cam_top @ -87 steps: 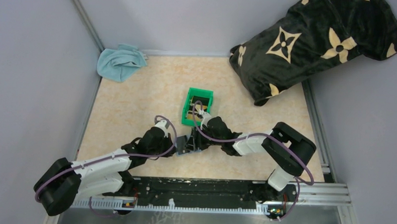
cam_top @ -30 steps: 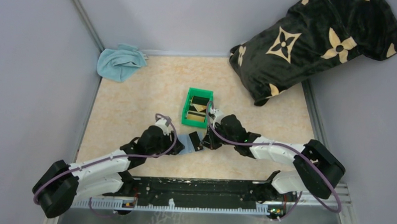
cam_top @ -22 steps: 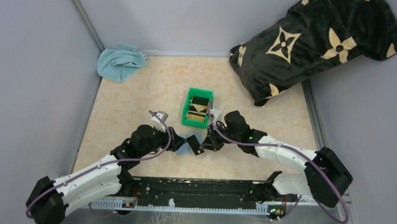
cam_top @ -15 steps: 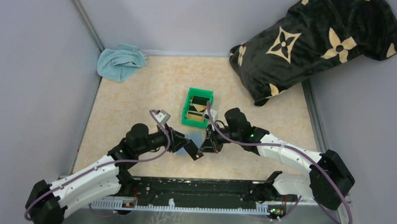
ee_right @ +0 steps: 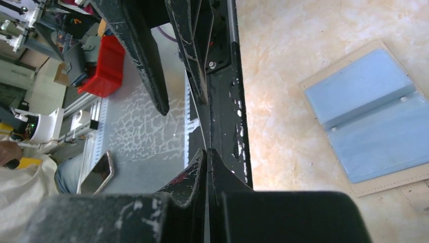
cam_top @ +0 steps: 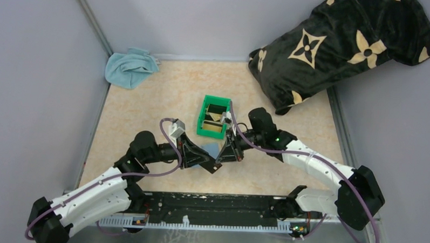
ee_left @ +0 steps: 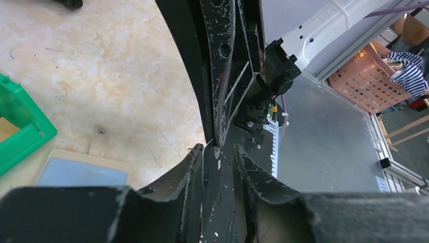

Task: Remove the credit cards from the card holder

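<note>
**A:** From above, what are the arms doing?

**B:** They are meeting over the card holder [cam_top: 207, 150], which is lying open by the middle of the table's near edge. The right jaws are pinching a dark card [cam_top: 214, 167] well above it. The other credit cards [cam_top: 212, 127] are sitting in the green bin [cam_top: 208, 135] at the table's middle.

**A:** And the left wrist?

**B:** The left jaws are standing apart, with the right jaws' tips pointing between them. They are probably lining up to take the card. I cannot tell whether they are touching it.

**A:** Right wrist?

**B:** Its jaws are pressing together on the card's thin edge and holding it clear of the holder, likely to stop it snagging.
</note>
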Controlling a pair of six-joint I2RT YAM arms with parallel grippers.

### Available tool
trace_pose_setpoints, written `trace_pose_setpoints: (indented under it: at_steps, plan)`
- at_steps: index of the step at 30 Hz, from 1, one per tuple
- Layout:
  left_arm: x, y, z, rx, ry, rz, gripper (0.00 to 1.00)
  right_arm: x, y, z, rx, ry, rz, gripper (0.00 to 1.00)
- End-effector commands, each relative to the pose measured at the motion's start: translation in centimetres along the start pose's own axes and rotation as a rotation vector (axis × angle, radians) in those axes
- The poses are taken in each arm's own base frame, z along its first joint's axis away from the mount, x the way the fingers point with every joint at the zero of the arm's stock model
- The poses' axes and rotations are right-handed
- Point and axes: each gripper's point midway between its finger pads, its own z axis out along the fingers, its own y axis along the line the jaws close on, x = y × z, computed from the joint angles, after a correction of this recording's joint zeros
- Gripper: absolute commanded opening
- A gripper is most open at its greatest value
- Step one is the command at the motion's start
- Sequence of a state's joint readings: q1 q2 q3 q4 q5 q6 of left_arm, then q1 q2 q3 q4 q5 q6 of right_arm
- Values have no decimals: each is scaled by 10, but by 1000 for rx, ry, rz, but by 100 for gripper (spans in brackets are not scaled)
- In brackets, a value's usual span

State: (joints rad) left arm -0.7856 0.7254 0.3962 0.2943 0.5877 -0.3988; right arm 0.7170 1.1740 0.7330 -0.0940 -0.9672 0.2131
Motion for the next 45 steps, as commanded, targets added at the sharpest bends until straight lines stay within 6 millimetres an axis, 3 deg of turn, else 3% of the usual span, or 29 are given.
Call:
trace_pose_setpoints:
  at_steps: [1,8,13,17,19,21,25,28,32,35,41,45]
  plan:
    - [-16,-18,-2,67,-30,49,29,-30,17,-12,-48,-54,-124,0]
    - [-20,-12,-1,29,-28,53,0,-30,16,-11,-57,-47,-117,0]
    - [-23,8,6,-66,-37,20,0,-35,7,-10,-8,-67,-114,0]
    - [-28,39,16,-204,-51,-4,0,-56,-20,-20,182,-160,-106,38]
    - [-34,52,24,-241,-61,-14,0,-66,-32,-32,261,-209,-89,47]
    - [-41,63,34,-244,-67,-19,0,-77,-52,-49,377,-274,-54,49]
    - [-54,100,48,-318,-66,-31,0,-89,-95,-98,682,-412,19,49]
    - [-76,137,46,-388,-107,-63,0,-85,-110,-116,787,-424,36,49]
    - [-101,193,38,-487,-138,-99,0,-78,-119,-115,803,-394,43,49]
    - [-106,231,48,-544,-114,-115,0,-76,-126,-113,811,-381,49,49]
    - [-112,272,83,-509,-64,-124,0,-73,-137,-112,823,-362,68,49]
    - [-101,303,84,-588,-52,-173,0,-71,-140,-115,832,-361,77,49]
